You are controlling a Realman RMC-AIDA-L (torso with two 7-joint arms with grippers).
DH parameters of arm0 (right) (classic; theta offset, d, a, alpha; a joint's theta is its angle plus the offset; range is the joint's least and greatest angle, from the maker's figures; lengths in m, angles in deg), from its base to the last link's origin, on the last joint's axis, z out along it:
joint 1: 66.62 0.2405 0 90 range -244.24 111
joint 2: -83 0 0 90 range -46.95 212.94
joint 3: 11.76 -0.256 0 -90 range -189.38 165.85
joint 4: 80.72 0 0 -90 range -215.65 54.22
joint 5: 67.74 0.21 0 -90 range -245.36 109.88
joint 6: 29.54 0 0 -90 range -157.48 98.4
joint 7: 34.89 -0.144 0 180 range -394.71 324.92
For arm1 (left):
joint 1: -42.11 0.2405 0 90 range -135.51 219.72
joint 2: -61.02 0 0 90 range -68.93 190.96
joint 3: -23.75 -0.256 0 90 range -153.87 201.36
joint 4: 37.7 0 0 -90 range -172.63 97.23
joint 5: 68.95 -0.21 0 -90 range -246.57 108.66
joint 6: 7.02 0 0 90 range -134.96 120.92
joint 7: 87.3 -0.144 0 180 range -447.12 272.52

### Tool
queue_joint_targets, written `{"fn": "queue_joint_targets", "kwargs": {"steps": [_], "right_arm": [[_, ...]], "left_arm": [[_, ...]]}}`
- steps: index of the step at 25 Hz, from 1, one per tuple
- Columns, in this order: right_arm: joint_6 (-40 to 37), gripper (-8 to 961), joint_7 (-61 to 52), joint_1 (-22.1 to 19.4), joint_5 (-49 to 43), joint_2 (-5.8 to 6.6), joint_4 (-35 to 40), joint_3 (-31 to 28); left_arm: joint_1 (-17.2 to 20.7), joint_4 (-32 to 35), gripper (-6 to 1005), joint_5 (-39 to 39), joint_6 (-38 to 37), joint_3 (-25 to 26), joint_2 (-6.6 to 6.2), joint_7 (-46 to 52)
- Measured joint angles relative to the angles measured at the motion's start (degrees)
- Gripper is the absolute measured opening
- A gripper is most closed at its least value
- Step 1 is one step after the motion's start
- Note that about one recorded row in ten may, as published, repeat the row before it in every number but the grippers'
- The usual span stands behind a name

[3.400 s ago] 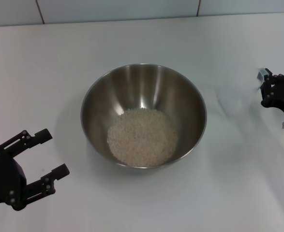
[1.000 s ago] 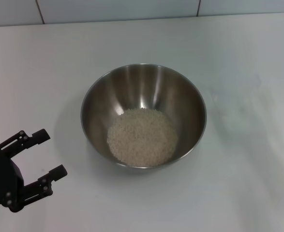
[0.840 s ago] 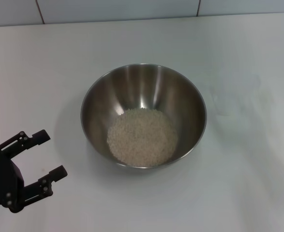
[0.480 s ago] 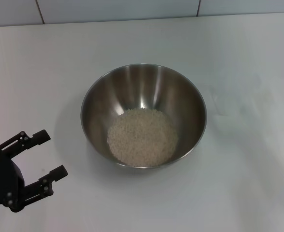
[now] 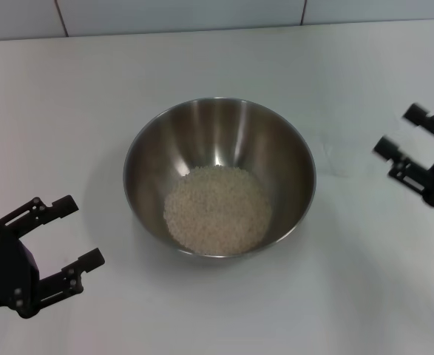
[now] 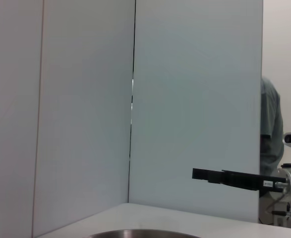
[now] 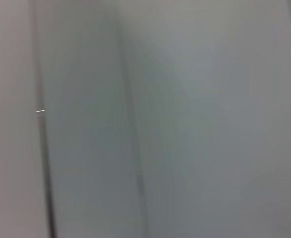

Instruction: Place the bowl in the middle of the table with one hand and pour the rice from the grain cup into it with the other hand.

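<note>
You see a shiny silver steel bowl [image 5: 219, 176] holding off-white rice [image 5: 217, 209] on a plain white table [image 5: 217, 66], flanked by two black grippers.

The head camera sits high up and looks forward and down at the white bench [image 5: 217, 59]. It sees the whole bowl [image 5: 276, 148] in the middle. The left wrist camera sits low, close to the bench top. It looks sideways across the bench at a pale wall [image 6: 195, 99]. Only the bowl's rim [image 6: 140, 233] peeks in. Both of these views share the bowl and the right gripper [image 5: 409, 140]. The right wrist camera shows only a grey blur.
</note>
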Motion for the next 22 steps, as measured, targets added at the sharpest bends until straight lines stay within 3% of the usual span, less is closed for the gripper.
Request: {"fn": "queue_joint_targets", "kwargs": {"steps": [9,22], "right_arm": [[-3.22,720,-3.27,3.84,-13.45,1.56,2.68,0.0],[-7.42,719,-7.67,6.13,-22.98,2.05,6.96,0.09]], "left_arm": [[-1.34,0.11,772,-0.01,0.14,-0.25,-0.35,0.44],[-2.52,0.6,772,-0.82,0.48,-1.33,-0.91,1.09]]}}
